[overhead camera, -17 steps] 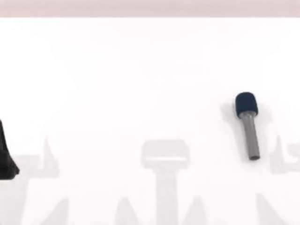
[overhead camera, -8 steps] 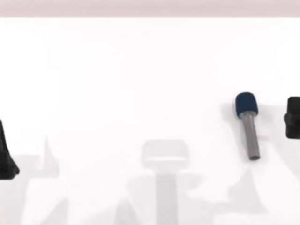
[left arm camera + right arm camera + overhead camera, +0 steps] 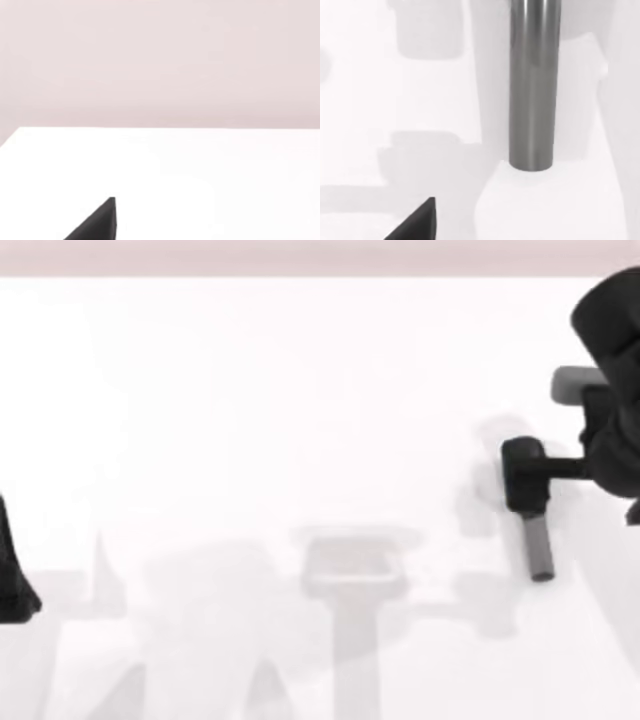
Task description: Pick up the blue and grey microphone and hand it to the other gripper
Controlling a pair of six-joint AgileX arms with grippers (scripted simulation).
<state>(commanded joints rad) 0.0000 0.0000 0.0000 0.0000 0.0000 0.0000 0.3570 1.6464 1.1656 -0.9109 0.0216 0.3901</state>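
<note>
A white table (image 3: 300,390) fills the overhead view, with only the early part of the job under way: the microphone (image 3: 538,545) lies flat on the table's right side, not yet lifted, so the pickup and the handover to the other arm both remain to be done. The right arm (image 3: 612,390), large and black, reaches in from the right edge, and its right gripper (image 3: 526,475) hangs directly over the microphone's head end, hiding the head from above; whether its fingers are spread or closed cannot be told. The left gripper (image 3: 14,580) sits parked at the left edge, far from the microphone, its finger state also unclear. The microphone's plain grey handle is a smooth cylinder pointing toward the near side, showing a soft sheen in the right wrist view.
</note>
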